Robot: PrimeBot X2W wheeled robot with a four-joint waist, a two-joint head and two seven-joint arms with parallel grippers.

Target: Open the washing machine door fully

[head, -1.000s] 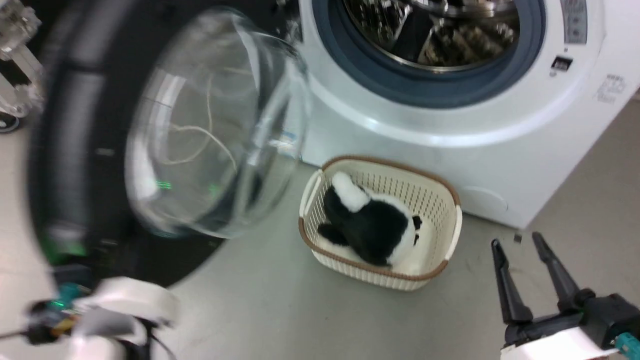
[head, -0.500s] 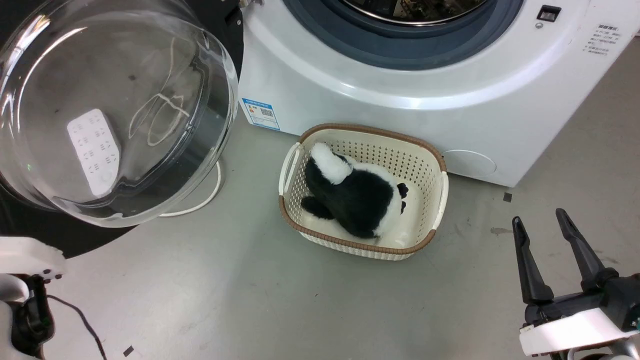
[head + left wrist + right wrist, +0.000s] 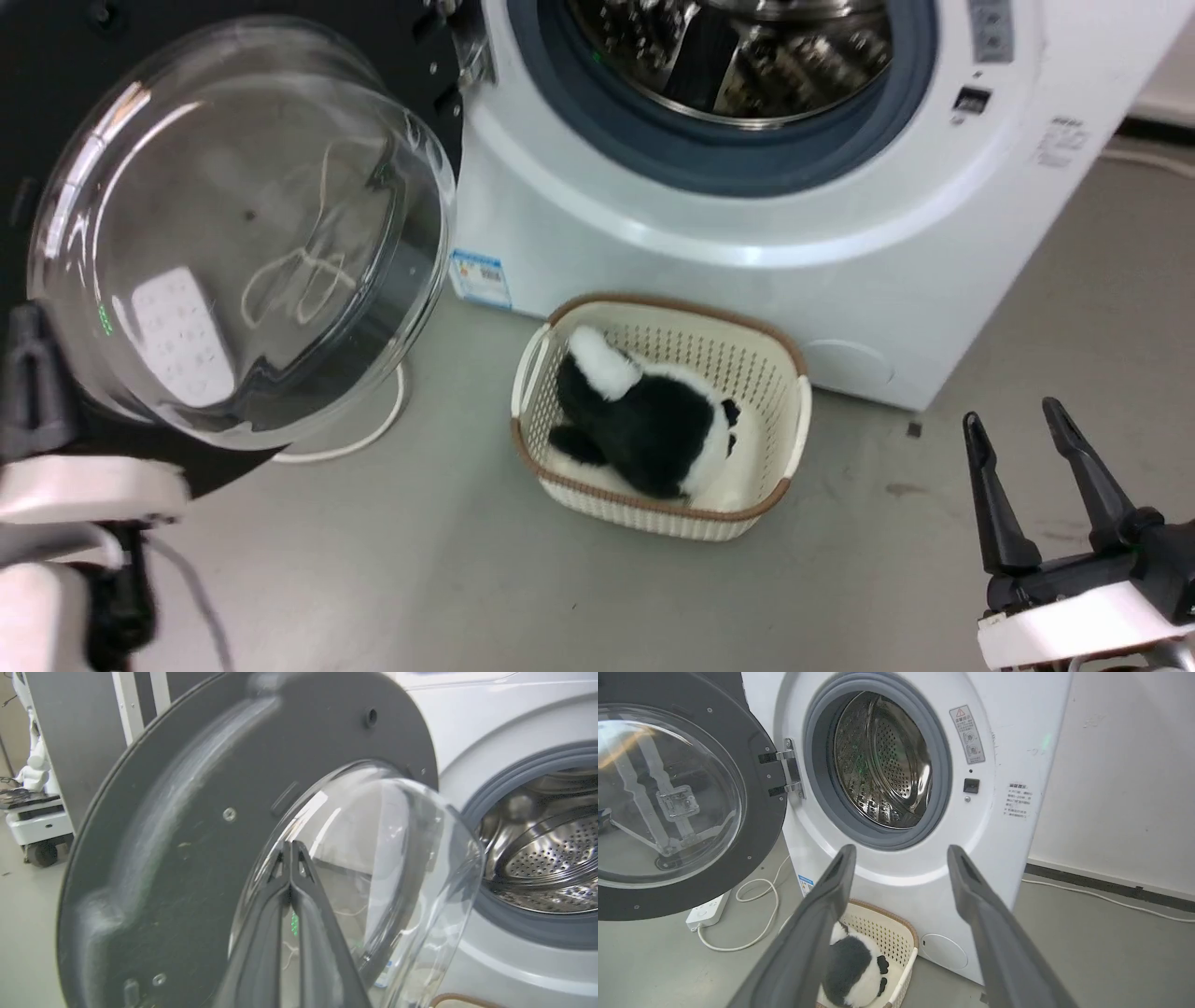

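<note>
**Setting.** We read this as a robot test room or laboratory laid out as a laundry corner, not as a home. The white washing machine point(image 3: 896, 872) stands alone on a bare grey floor point(image 3: 420, 579), against a plain white wall point(image 3: 1125, 765) with a dark skirting point(image 3: 1087, 882). A power strip point(image 3: 707, 911) and its loose white cable point(image 3: 355, 448) lie in the open. To one side we note grey metal panels point(image 3: 70, 732) and a white wheeled cart point(image 3: 37, 830). A cream basket point(image 3: 728, 355) holds a plush toy point(image 3: 644, 425).

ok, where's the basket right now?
Head view, centre: the cream basket sits on the floor just before the washing machine, below its drum opening and right of the open washing machine door, plush toy inside.
</note>
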